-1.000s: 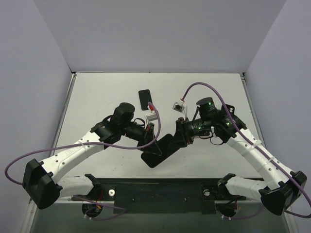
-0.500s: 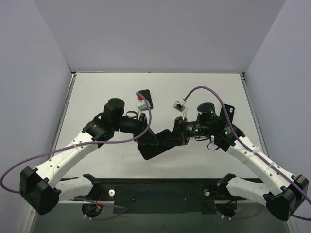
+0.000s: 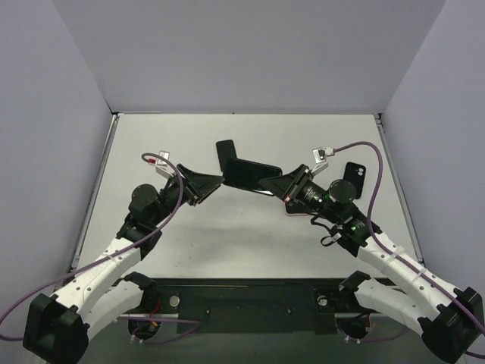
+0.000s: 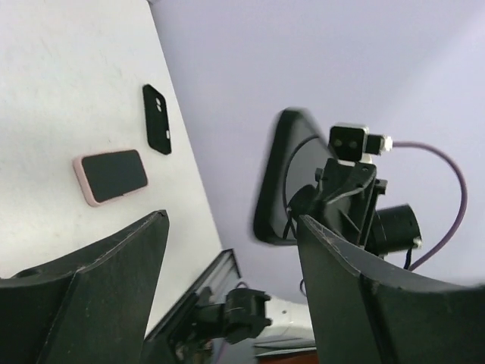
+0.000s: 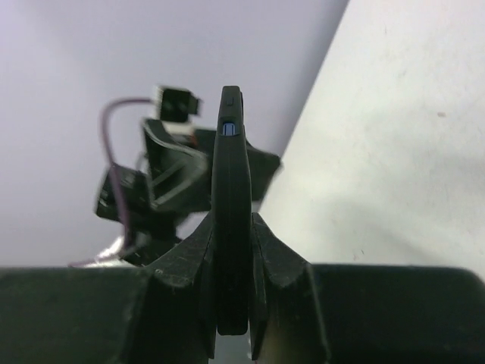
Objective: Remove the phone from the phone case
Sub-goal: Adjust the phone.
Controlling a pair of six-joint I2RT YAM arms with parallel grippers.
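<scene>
A black phone case [image 3: 250,173] hangs in the air over the middle of the white table [image 3: 151,144]. My right gripper [image 3: 282,186] is shut on its right end. In the right wrist view the phone case [image 5: 232,174] stands edge-on between my fingers [image 5: 269,250], with a small blue button near its top. I cannot tell whether the phone is inside it. My left gripper [image 3: 217,182] is open and empty, just left of the case and apart from it. In the left wrist view the case [image 4: 276,182] floats beyond the spread fingers [image 4: 356,280].
A flat black rectangle [image 3: 224,154] lies on the table behind the held case. A pink-cased phone [image 4: 111,176] lies under my right arm, its pink edge [image 3: 290,210] just showing. A black case with camera cutouts [image 4: 157,119] lies at the right [image 3: 356,176]. Walls close three sides.
My left gripper has opened, let go of the black case and drawn back to the left. My right gripper has lifted the case up and back from the table's middle.
</scene>
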